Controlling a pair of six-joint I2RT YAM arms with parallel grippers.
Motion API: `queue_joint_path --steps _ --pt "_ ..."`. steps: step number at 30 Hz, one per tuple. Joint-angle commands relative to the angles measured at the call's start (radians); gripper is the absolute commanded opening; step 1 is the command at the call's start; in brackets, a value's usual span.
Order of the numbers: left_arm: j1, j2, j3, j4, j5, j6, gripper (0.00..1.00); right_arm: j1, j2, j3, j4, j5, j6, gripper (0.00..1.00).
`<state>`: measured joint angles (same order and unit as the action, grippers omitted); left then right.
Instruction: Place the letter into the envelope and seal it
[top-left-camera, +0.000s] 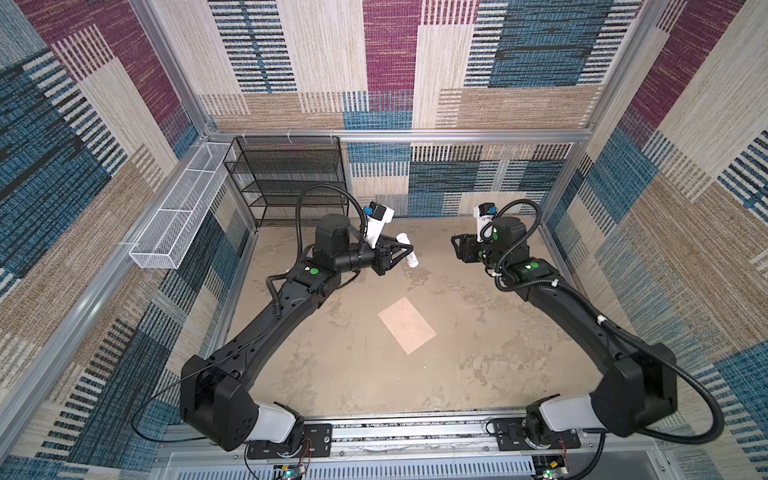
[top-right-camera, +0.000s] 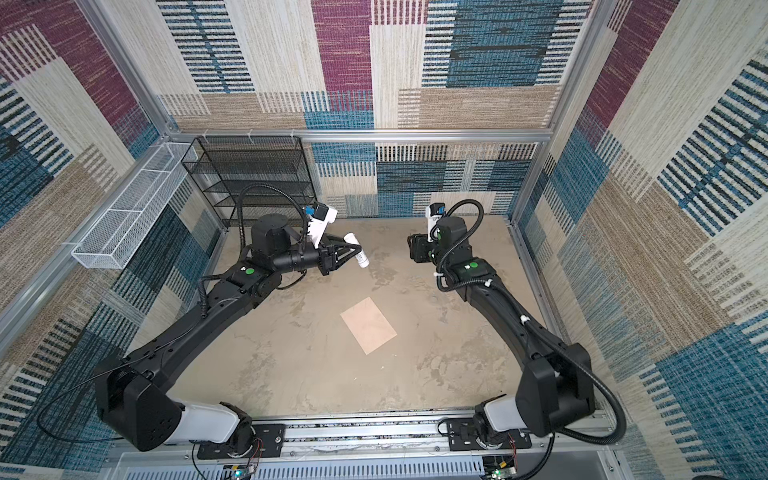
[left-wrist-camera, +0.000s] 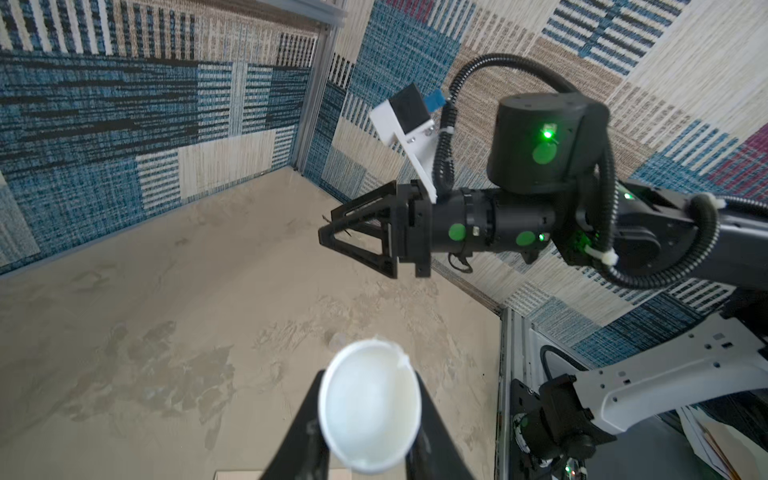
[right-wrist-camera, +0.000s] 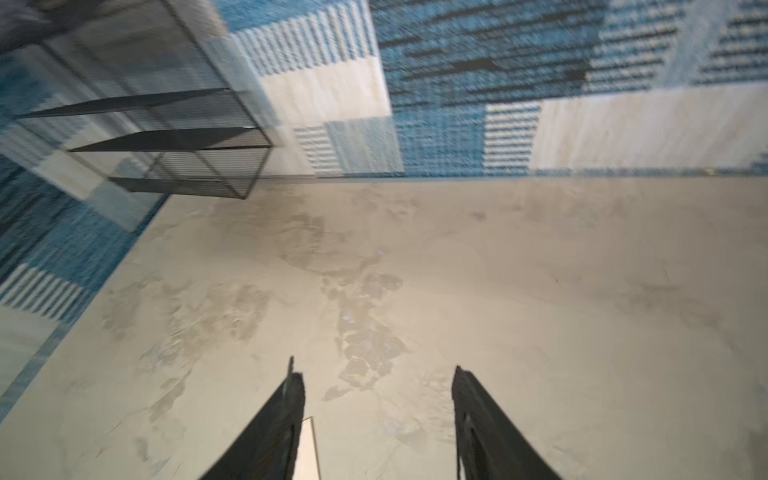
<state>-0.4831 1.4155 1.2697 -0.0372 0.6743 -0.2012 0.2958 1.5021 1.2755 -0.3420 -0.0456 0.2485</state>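
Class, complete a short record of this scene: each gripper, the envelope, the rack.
Left gripper: shut on a white plastic cylindrical tube, held in the air
Right gripper: open, empty
Pale peach rectangular paper envelope: flat on the tan table, mid-table, neither gripper touching
Black wire-mesh shelf rack: far left corner

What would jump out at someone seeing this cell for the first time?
The white tube clamped in the left hand, raised over the back of the table. Then the peach envelope lying flat mid-table, and the open, empty right hand held up opposite.
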Motion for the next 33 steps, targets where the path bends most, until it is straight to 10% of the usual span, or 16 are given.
queue_joint_path --steps 1,33 --pt "-0.002 -0.015 -0.016 -0.028 -0.007 0.058 0.00 -0.035 0.136 0.132 -0.339 0.058 0.100 0.60" --pt "-0.131 0.029 -0.174 -0.044 -0.064 0.158 0.00 -0.075 0.419 0.272 -0.736 0.057 0.230 0.54"
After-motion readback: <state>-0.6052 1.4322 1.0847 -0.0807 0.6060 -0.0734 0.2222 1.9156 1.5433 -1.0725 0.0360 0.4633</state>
